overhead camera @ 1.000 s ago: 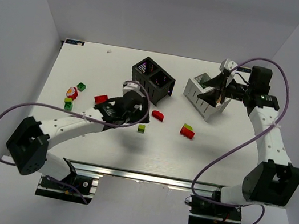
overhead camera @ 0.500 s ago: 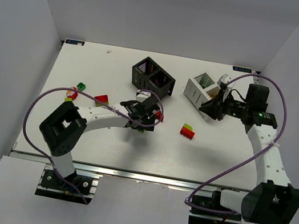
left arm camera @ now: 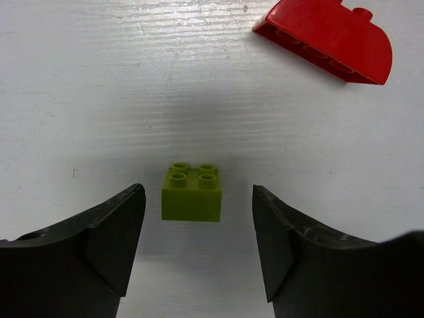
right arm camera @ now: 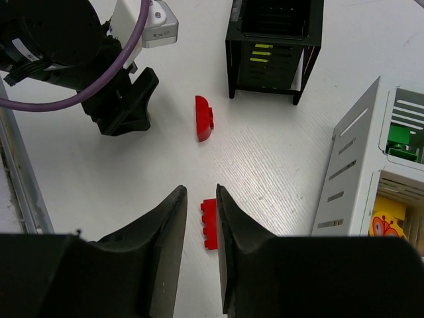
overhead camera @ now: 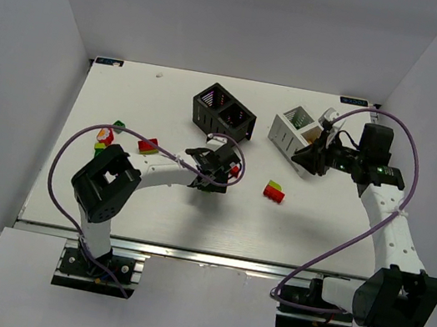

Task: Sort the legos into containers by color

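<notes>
My left gripper (left arm camera: 197,222) is open and low over the table, with a lime green brick (left arm camera: 192,193) lying between its fingertips, touching neither. A red curved brick (left arm camera: 324,38) lies just beyond it. In the top view my left gripper (overhead camera: 217,168) is in front of the black bin (overhead camera: 224,112). My right gripper (right arm camera: 200,192) is open by a narrow gap and empty, raised beside the white bin (right arm camera: 354,156), which holds green (right arm camera: 403,138) and yellow (right arm camera: 391,222) bricks. A red brick (right arm camera: 210,225) lies on the table below it.
The black bin (right arm camera: 275,40) shows lime bricks through its slots. A red and green stack (overhead camera: 274,192) lies mid-table. Several bricks (overhead camera: 105,137) and a red one (overhead camera: 147,146) lie at the left. The white bin (overhead camera: 298,134) stands at the back right.
My left gripper has come down around the lime brick. My right gripper has drawn back from above the white bin to its front side.
</notes>
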